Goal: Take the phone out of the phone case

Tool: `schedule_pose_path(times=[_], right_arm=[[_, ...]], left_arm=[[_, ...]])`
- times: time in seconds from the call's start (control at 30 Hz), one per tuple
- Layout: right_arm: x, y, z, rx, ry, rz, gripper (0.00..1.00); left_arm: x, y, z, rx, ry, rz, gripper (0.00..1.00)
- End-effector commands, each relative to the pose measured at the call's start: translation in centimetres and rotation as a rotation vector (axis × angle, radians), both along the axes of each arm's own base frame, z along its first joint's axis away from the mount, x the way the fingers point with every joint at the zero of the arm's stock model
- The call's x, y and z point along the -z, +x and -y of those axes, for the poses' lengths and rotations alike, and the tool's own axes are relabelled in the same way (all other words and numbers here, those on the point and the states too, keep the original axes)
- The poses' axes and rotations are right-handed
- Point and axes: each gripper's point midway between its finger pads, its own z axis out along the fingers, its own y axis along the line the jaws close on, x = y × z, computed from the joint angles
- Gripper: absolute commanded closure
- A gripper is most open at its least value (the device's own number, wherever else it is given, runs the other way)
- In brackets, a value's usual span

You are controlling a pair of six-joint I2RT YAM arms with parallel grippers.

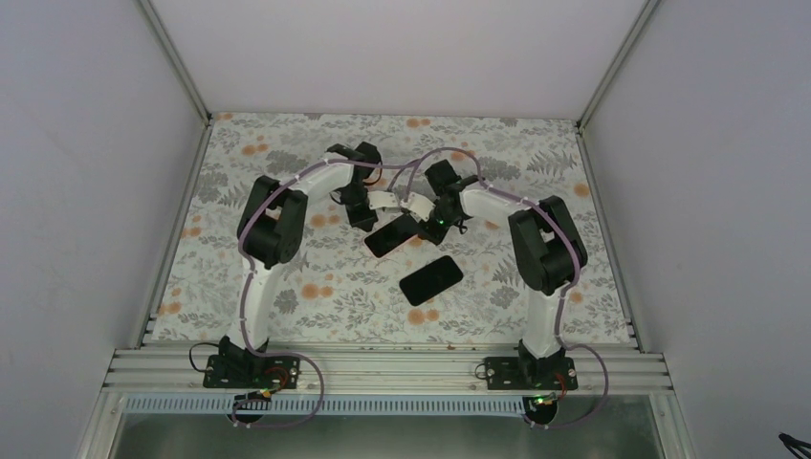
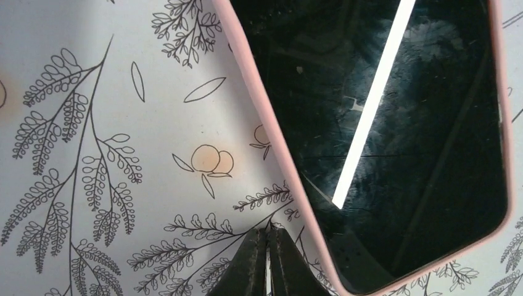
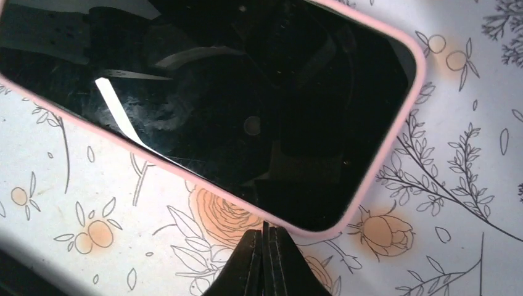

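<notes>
Phone (image 1: 390,235): one, black glass face up, sitting inside one pink case (image 2: 501,92) whose rim frames it on every visible side. It lies flat on the flowered table (image 1: 287,306), near the middle, between my two grippers. From above, its long axis runs on a diagonal, from near-left to far-right.

One second dark slab (image 1: 430,279) of about the same shape lies apart from it, closer to my bases, on a similar diagonal. I cannot tell whether it is another phone.

My left gripper (image 2: 269,262) has its fingers pressed together with nothing between them, the tips just beside the case's long edge. My right gripper (image 3: 265,262) is likewise closed on nothing, its tips right at the case's rim near a rounded corner.
</notes>
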Motion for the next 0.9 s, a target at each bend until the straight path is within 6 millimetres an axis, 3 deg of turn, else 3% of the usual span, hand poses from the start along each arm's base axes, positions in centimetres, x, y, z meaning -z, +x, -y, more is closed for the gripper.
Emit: schedule_pose_path(times=[0.0,0.27,0.37,0.57,0.67,0.77,0.87], right_arm=[[-0.3,2.4,-1.1,0.001,0.016,0.017,0.96],[0.6,3.9,-2.3,-0.022,0.021,-0.038,0.96],[0.3,4.4,-3.0,-0.037,0.034,-0.051,0.96],[-0.5,4.1,-5.4,-0.099,0.125,-0.155,0.96],[-0.3,3.6,-5.6,-0.109,0.142,-0.195,0.96],[0.0,3.4,-4.7,-0.106,0.117,-0.176,0.96],[-0.7,3.0,-3.2,-0.098,0.116,-0.151,0.96]], left_arm=[[2.2,-5.4,1.6,0.082,0.033,-0.157,0.94],[3.1,-11.1,3.5,0.174,0.046,-0.244,0.94],[3.1,-12.2,4.3,0.202,0.051,-0.235,0.93],[2.5,-11.7,6.6,0.192,0.005,-0.244,0.93],[2.3,-11.6,7.2,0.184,-0.018,-0.241,0.94],[3.2,-10.8,6.0,0.138,0.012,-0.207,0.94],[3.2,-8.6,4.2,0.06,0.012,-0.162,0.94]])
